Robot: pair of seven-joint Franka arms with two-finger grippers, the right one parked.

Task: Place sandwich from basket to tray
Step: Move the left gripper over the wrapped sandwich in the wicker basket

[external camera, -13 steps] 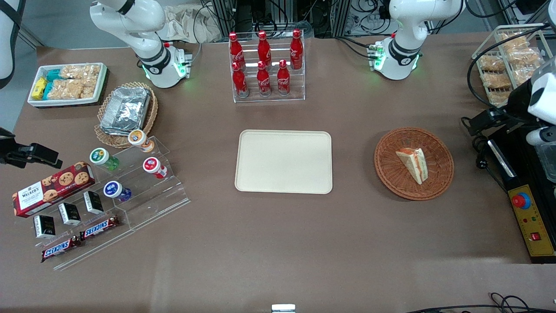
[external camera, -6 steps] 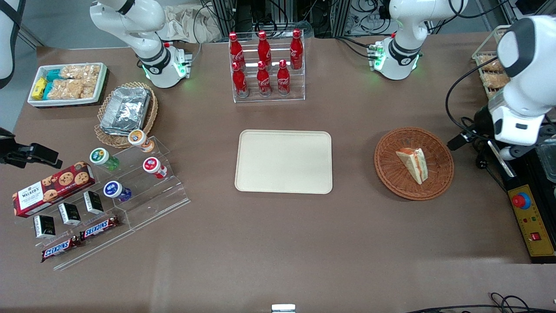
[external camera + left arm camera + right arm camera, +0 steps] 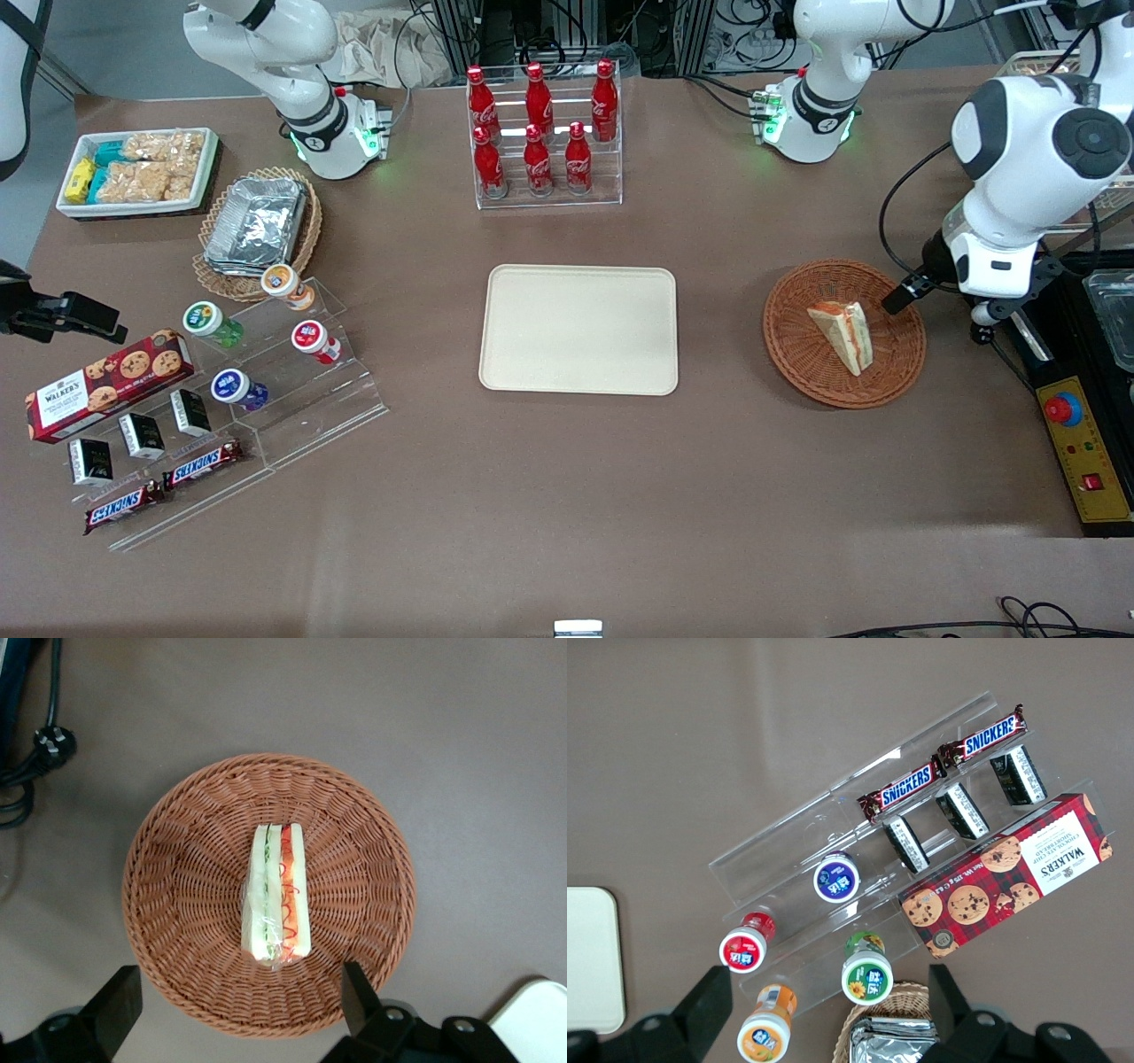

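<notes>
The sandwich (image 3: 842,335), a pale bread wedge with red and green filling, lies in the round reddish-brown basket (image 3: 788,354) toward the working arm's end of the table. My left gripper (image 3: 937,306) hangs open above the basket's rim, on the side away from the tray, holding nothing. In the left wrist view the sandwich (image 3: 277,895) rests mid-basket (image 3: 177,904), and the open gripper (image 3: 235,1005) has its dark fingers (image 3: 354,997) spread wide over the rim, apart from the sandwich. The cream tray (image 3: 578,330) lies bare at the table's middle; its corner (image 3: 540,1019) shows.
A clear rack of red cola bottles (image 3: 542,133) stands farther from the front camera than the tray. A yellow control box with a red button (image 3: 1085,452) and black cables (image 3: 49,744) lie beside the basket. Snack displays (image 3: 221,372) sit toward the parked arm's end.
The left arm has swung in from the table's end toward the basket, bringing the gripper over the basket's rim. Sandwich, basket and tray have not moved.
</notes>
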